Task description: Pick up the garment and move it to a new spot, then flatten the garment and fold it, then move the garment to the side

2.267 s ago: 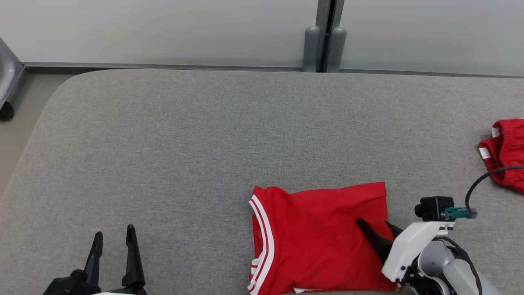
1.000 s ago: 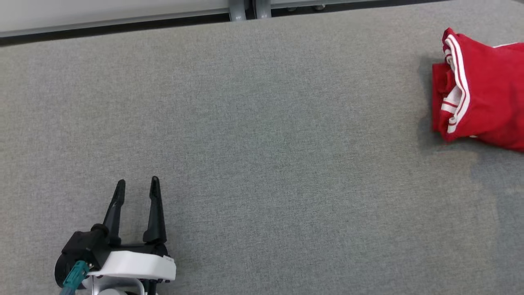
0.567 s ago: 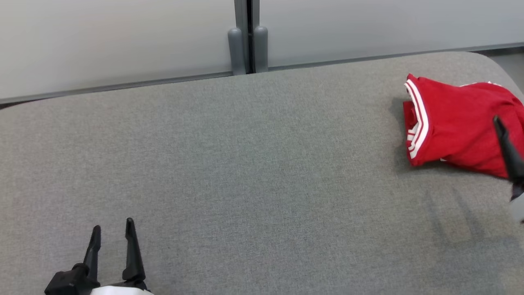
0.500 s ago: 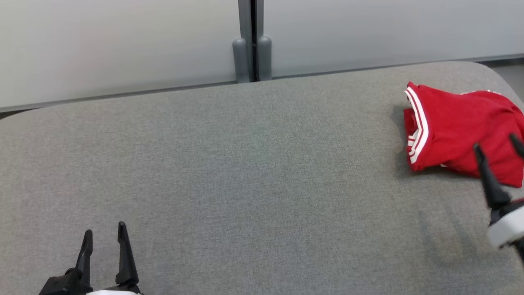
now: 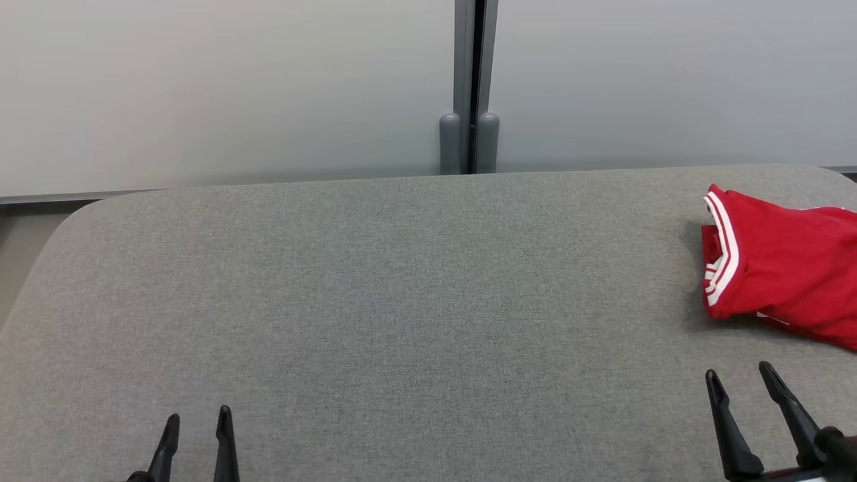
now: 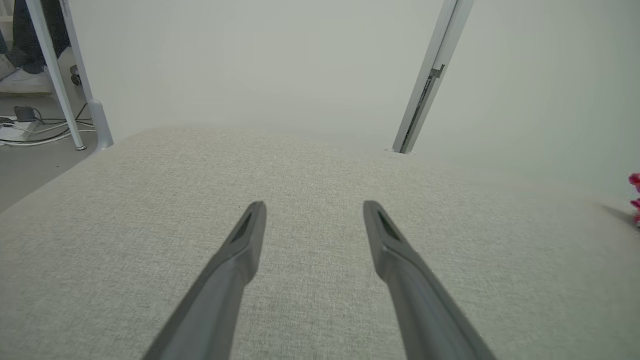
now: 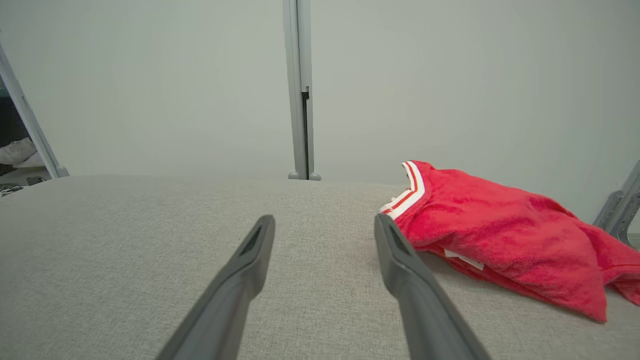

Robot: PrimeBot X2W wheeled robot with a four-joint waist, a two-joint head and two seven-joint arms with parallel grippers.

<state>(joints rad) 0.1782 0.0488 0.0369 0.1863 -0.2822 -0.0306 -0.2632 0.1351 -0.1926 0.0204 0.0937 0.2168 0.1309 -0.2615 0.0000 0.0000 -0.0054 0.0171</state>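
Lying on the surface: the red garment, folded into a loose bundle, at the right edge close to the far right corner; part of it runs past the right side of the head view.
Garment trim: the white striped trim faces the middle of the grey surface; a small white tag peeks from under the near fold.
Left tool: fingers spread and empty, over the near left part of the surface, well apart from the garment.
Right tool: fingers spread and empty, over the near right part, near the garment's near side but not touching it.
Left wrist view: bare grey fabric lies between the spread fingers.
Backdrop: pale panels joined by a grey post stand behind the far edge.
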